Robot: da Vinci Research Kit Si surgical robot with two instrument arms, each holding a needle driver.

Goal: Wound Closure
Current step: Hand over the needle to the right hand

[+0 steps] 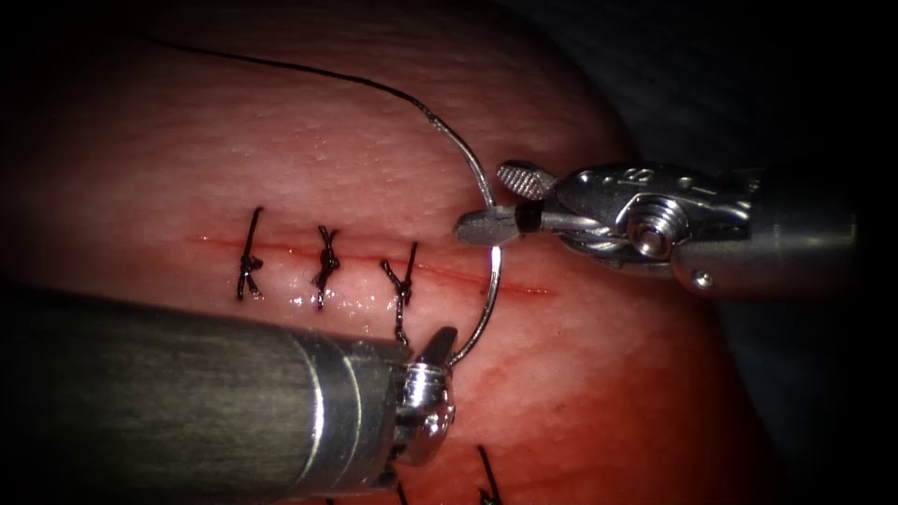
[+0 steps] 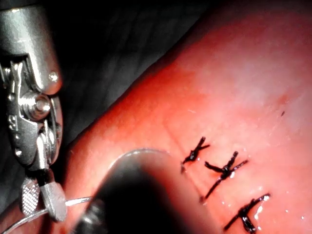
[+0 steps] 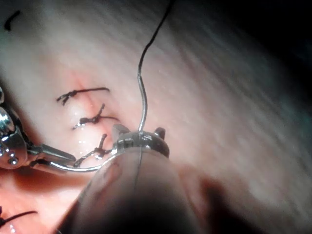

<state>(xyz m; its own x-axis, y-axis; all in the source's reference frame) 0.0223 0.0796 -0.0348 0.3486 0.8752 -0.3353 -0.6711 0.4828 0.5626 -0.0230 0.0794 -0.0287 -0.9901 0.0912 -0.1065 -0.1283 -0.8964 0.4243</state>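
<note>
The curved needle arcs over the right end of the cut, and I see no part of it in the tissue. My left tool comes in from the lower left with its jaws shut on the needle near its pointed end. From the right, my right tool stands open, one jaw on each side of the needle's upper curve. The right wrist view shows that same straddle by the right tool, with the left tool clamping the needle. Black thread runs from the needle's tail to the upper left.
Three tied stitches close the cut to the left of the needle. Red fluid wets the tissue below the cut. More dark thread ends lie on the tissue near the lower edge. The right tool and the stitches are in the left wrist view.
</note>
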